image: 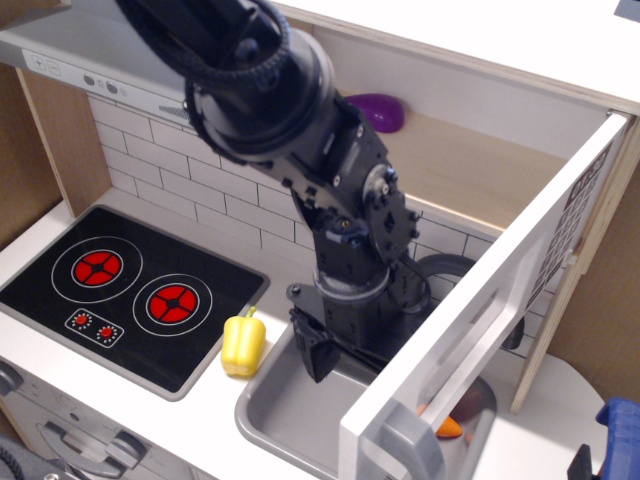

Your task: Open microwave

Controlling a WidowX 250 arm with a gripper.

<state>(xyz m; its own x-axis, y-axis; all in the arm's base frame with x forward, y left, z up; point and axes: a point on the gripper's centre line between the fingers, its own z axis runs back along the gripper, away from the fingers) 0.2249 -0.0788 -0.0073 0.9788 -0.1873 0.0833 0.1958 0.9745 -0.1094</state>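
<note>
The microwave (480, 165) of light wood sits at upper right. Its white door (500, 300) stands swung wide open toward me, hinged at the right, with the grey bar handle (412, 452) at its near edge and the keypad (578, 215) seen almost edge-on. A purple eggplant (380, 110) lies inside the cavity at the back left. My black arm reaches down in front of the opening. My gripper (325, 350) points down over the sink, left of the door's inner face. The door hides part of it, so its jaws are unclear.
A grey sink (270, 410) holds an orange carrot (448, 428), mostly behind the door. A yellow pepper (243, 343) stands between sink and stove (120, 290). The grey range hood (90, 60) is at upper left, a black faucet (445, 268) behind the arm, a blue object (620, 430) at right.
</note>
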